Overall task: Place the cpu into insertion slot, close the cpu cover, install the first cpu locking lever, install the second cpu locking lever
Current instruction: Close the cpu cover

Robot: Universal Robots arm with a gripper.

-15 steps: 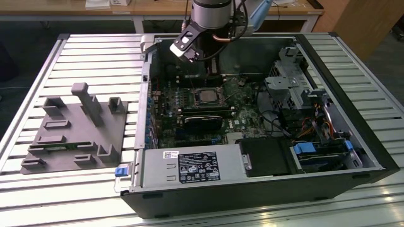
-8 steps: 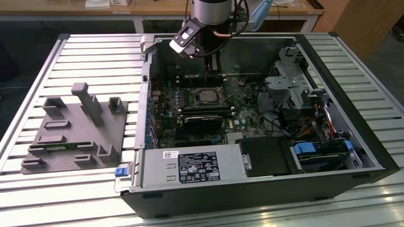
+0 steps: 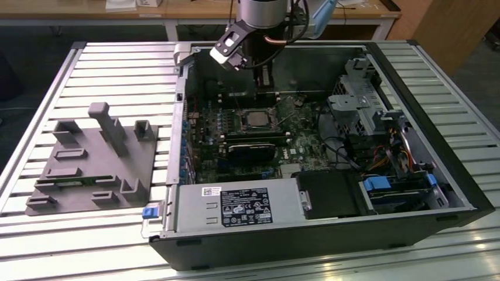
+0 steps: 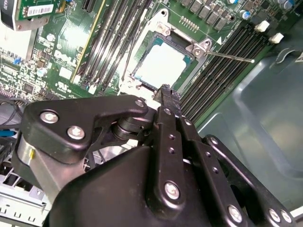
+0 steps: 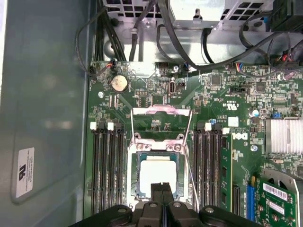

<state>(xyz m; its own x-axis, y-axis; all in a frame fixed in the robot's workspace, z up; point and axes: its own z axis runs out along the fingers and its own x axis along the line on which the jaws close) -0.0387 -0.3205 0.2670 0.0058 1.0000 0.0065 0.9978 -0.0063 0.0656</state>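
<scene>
Black two-finger gripper [image 5: 161,189] fully closed on nothing, poised over flat square silver-grey cpu [image 5: 156,170] already seated in square dark silver-rimmed insertion slot [image 5: 134,179]
Fingertips pressed together with only a seam between, empty, lined up in both wrist views over the near edge of the cpu; cannot tell whether touching it. Thin square silver metal cpu cover [image 5: 161,110] raised open just beyond the fingertips on the far side of the slot, green motherboard [image 5: 222,94] visible through its window. Thin bare wire locking lever [image 4: 232,56] unlatched, sticking out to one side of the fingertips across long black memory slots [image 5: 106,170], which flank the fingers on both sides. In the exterior view, hanging over open black computer case [image 3: 328,246]
</scene>
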